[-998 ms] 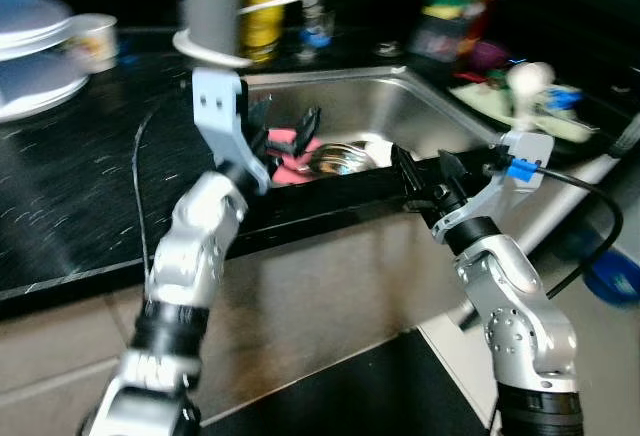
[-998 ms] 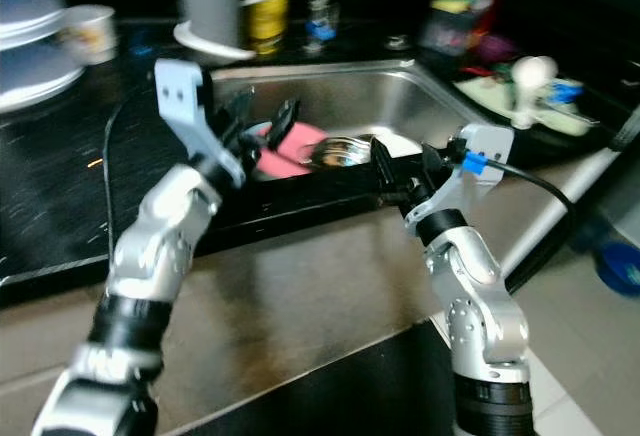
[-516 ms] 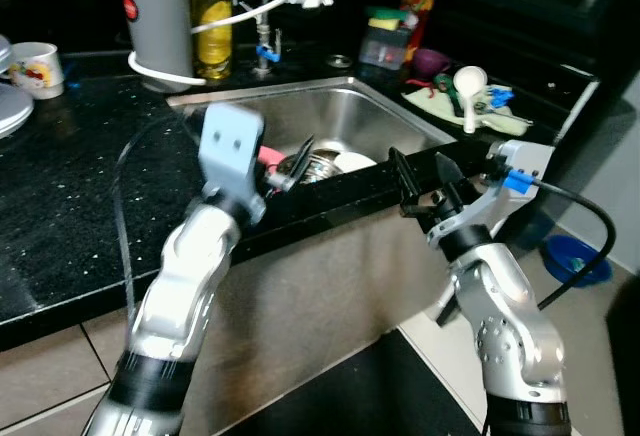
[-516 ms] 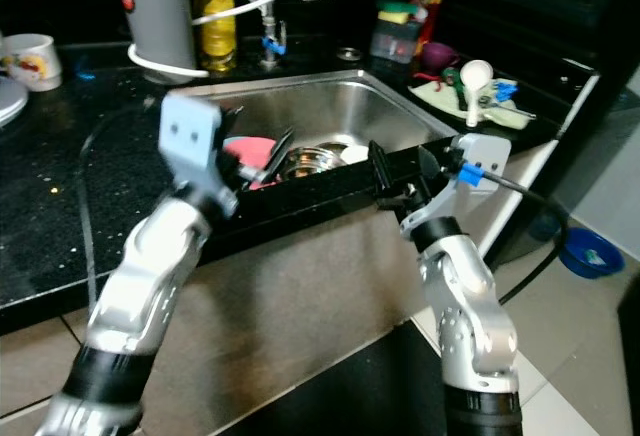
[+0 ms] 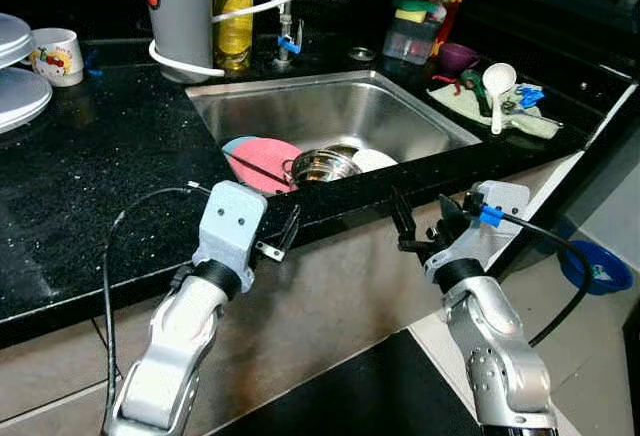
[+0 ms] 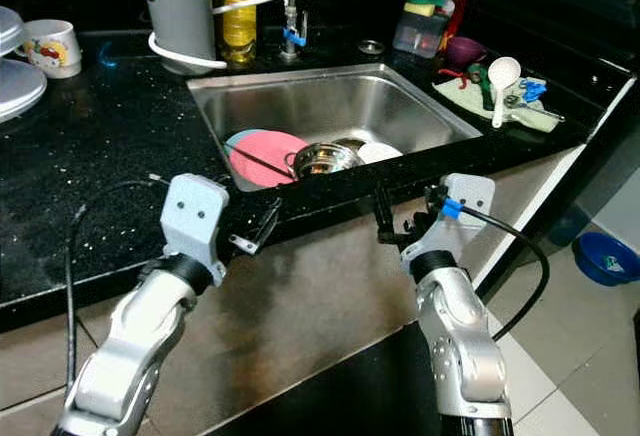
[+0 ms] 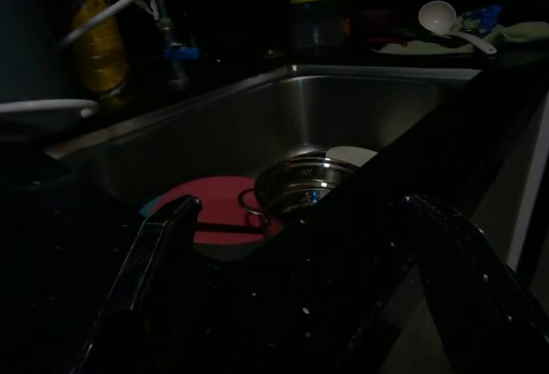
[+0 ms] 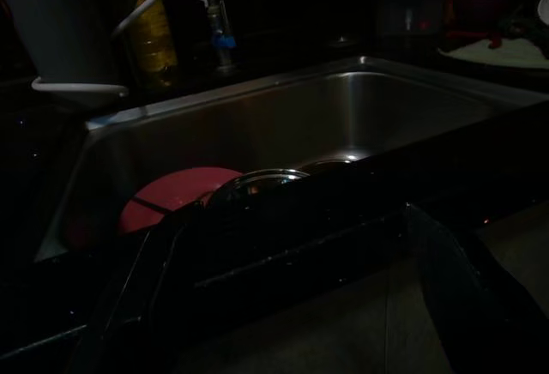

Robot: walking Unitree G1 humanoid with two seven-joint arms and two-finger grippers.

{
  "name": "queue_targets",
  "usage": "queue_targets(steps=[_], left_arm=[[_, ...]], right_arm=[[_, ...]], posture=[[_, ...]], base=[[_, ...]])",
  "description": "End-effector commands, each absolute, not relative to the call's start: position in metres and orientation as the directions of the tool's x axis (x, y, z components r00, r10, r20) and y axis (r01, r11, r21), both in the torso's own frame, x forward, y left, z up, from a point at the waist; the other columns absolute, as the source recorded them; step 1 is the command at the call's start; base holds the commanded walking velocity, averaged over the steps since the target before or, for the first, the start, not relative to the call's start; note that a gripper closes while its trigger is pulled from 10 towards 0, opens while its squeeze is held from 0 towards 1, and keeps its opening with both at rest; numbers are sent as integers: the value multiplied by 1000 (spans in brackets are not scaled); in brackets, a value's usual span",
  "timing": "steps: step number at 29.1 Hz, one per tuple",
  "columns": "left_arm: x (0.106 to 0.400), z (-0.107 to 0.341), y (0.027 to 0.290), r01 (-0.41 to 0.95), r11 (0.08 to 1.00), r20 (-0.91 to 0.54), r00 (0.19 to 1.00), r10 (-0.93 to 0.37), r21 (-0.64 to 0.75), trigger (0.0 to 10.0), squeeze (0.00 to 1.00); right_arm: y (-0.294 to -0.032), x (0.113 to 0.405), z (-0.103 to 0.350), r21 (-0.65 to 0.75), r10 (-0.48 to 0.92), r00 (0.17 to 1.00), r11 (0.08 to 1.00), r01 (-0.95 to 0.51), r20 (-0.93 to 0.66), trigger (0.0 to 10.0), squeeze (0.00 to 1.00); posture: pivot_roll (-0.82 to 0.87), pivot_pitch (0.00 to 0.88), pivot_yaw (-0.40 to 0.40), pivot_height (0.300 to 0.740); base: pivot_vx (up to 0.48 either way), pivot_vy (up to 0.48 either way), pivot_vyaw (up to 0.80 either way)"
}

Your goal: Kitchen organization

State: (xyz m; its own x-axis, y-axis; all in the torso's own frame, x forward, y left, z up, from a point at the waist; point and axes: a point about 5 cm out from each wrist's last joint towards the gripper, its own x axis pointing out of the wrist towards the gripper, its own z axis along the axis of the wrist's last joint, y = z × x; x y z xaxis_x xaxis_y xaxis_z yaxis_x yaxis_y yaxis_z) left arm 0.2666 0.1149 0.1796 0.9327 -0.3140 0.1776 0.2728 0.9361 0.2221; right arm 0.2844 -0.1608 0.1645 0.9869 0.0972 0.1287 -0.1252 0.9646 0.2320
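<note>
just short of the sink (image 5: 300, 116) front edge, both grippers hang empty with fingers apart: left gripper (image 5: 280, 239) and right gripper (image 5: 420, 224), a little above the counter lip. the dishes lie beyond and below the fingers, inside the sink at its near wall: pink plate (image 5: 262, 164), steel pot (image 5: 323, 166) touching it, white dish (image 5: 373, 159) beside. a dark utensil (image 5: 252, 165) lies across the plate. judged nearer: left gripper to the plate, right to the white dish. the black countertop (image 5: 100, 166) edge stands between fingers and dishes.
</note>
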Motion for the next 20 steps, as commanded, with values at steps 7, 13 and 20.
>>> queue_targets(steps=[7, 13, 20], left_arm=[[265, 175, 123, 274, 919, 149, 934, -324, 282, 10000, 0], [262, 167, 124, 311, 897, 108, 927, -359, 314, 10000, 0], [263, 170, 113, 358, 879, 115, 905, -410, 316, 10000, 0]], right_arm=[[-180, 277, 153, 197, 13, 995, 980, -33, 101, 10000, 0], [-185, 272, 151, 182, -8, 995, 983, -9, 95, 10000, 0], [-183, 270, 150, 180, -12, 995, 984, -6, 102, 10000, 0]], posture=[[86, 0, -123, 740], [77, 0, -110, 740], [69, 0, -93, 740]], base=[[0, 0, 0], [0, 0, 0], [0, 0, 0]])
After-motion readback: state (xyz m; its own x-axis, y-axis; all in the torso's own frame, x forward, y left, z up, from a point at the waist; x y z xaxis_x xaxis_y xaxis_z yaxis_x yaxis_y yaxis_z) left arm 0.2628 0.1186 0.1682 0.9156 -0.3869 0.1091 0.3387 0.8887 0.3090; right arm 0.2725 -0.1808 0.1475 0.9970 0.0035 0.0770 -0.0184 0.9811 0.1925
